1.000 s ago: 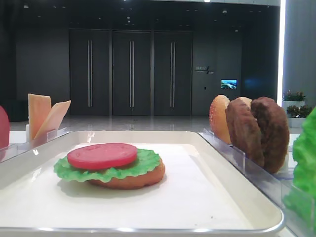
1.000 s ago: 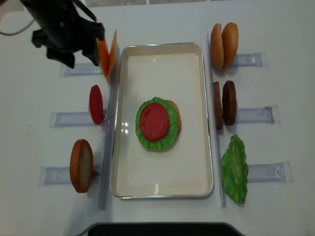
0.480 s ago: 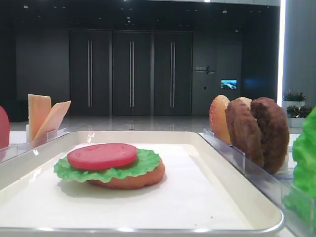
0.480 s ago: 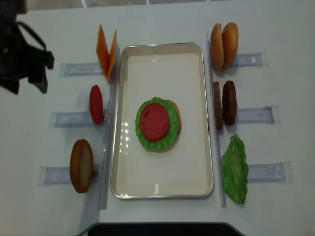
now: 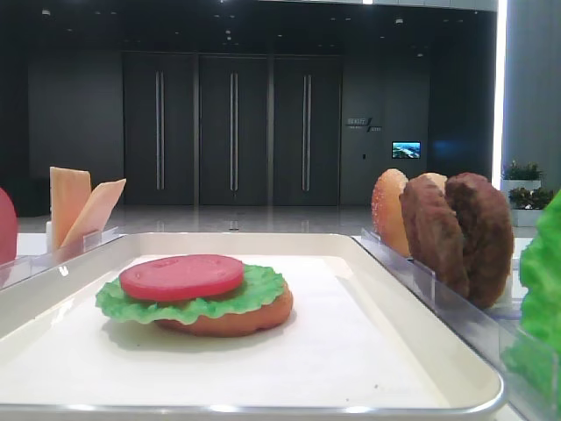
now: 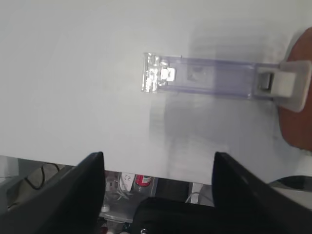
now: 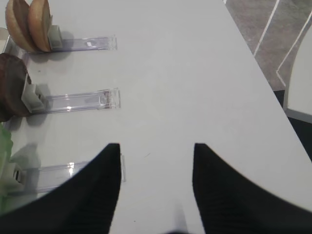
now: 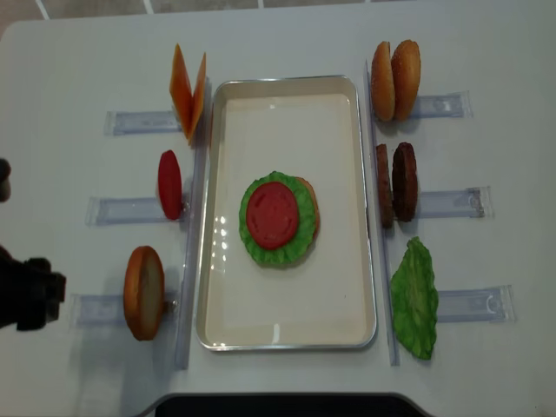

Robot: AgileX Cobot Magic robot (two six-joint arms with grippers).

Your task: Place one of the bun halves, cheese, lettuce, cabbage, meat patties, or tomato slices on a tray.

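Note:
On the white tray [image 8: 287, 83] lies a stack: a bun half [image 8: 314, 208], a lettuce [image 8: 300, 246] leaf and a tomato slice [image 8: 272, 215] on top. My left gripper [image 8: 39, 294] hovers open and empty at the table's front edge, just left of the rack with a standing bun half [image 8: 144, 292]. In the left wrist view the left gripper [image 6: 157, 161] faces that rack [image 6: 204, 80]. My right gripper [image 7: 156, 148] is open over bare table, right of the racks. Cheese [image 8: 188, 91], meat patties [image 8: 396, 182] and a second lettuce [image 8: 414, 298] stand in racks.
Clear plastic racks flank the tray on both sides. One tomato slice [image 8: 169, 184] stands on the left and two bun halves [image 8: 395, 80] at the back right. The table's front edge [image 6: 73, 158] runs right under my left gripper.
My left gripper has travelled from the back left beside the cheese to the front left by the bun half's rack, still open and empty. The food has not moved.

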